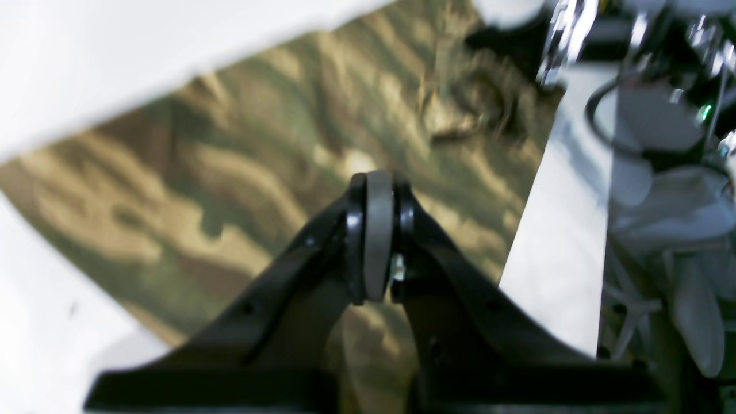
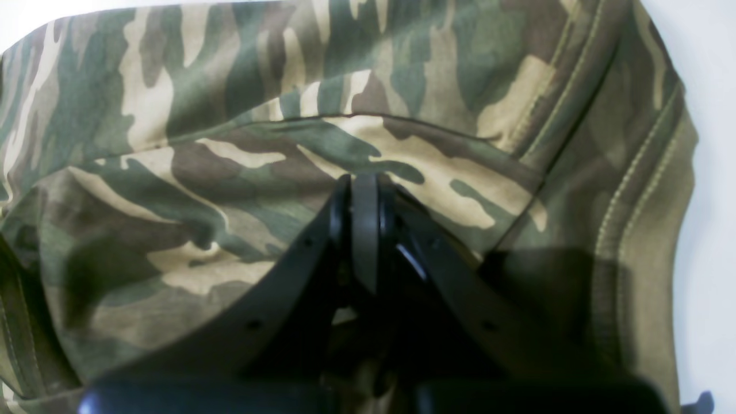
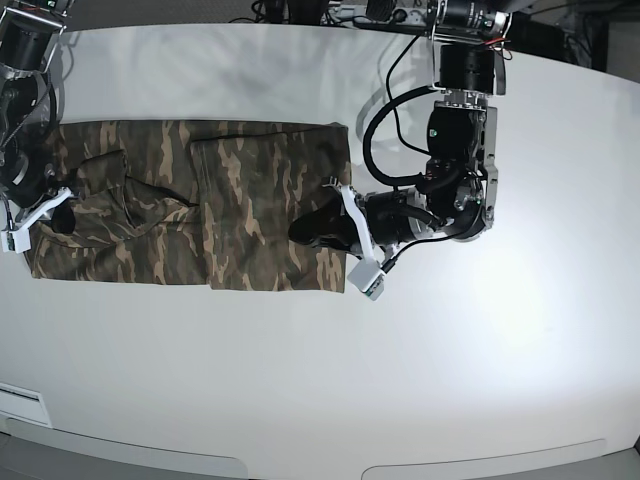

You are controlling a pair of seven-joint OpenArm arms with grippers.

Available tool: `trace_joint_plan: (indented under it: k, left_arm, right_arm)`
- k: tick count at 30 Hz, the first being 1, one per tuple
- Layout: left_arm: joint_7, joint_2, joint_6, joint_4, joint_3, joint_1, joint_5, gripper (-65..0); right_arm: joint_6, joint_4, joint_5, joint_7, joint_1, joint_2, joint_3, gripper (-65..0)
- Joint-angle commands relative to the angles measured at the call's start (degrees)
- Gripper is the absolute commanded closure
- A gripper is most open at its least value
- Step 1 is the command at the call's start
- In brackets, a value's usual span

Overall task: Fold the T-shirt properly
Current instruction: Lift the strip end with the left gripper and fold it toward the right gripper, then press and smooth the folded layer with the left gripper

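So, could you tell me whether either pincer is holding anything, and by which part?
Both pincers, left and right, are shut with no cloth visible between the pads, above the camouflage cloth T-shirt; neither appears to hold anything.

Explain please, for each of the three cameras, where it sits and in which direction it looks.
Base: high above the white table, looking down at the T-shirt and both arms.
Left wrist: on the left arm, looking along the shut left gripper over blurred shirt cloth and table.
Right wrist: on the right arm, close above the shirt's stitched hem, with the shut right gripper.
All three share the T-shirt.
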Motion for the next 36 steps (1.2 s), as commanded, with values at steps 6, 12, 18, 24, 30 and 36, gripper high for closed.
trace_joint_plan:
  k: [6,12,18,24,30,36]
  left_arm:
    - [-1.36,-0.68,0.7,1.03,2.62,0.94,1.29,0.0]
    - [-1.36,-0.63,0.63,1.03,9.44,1.42,2.14,0.0]
    - [-1.62,-0.02,-2.1,1.03,16.17,1.36,2.34,0.0]
    - [-7.78,0.09,-1.9,1.07,16.83,0.31,4.68,0.0]
    - [-15.98,2.82,0.87,0.85,17.77,-0.5,20.33,0.0]
    - [-20.13,2.8,9.01,0.83,22.97,-0.66,32.7,0.0]
  right_arm:
    - [0.57,-0.46,-2.34,-5.18,-0.46,0.07,-0.46,0.0]
    - [0.59,-0.46,-2.36,-5.2,-0.48,0.07,-0.46,0.0]
    - [0.57,-0.46,-2.34,-5.25,-0.48,0.07,-0.46,0.0]
    - [0.57,-0.46,-2.36,-5.27,-0.48,0.07,-0.46,0.0]
    - [0.59,-0.46,-2.34,-5.42,-0.48,0.07,-0.46,0.0]
    - [0.55,-0.46,-2.34,-5.4,-0.48,0.07,-0.46,0.0]
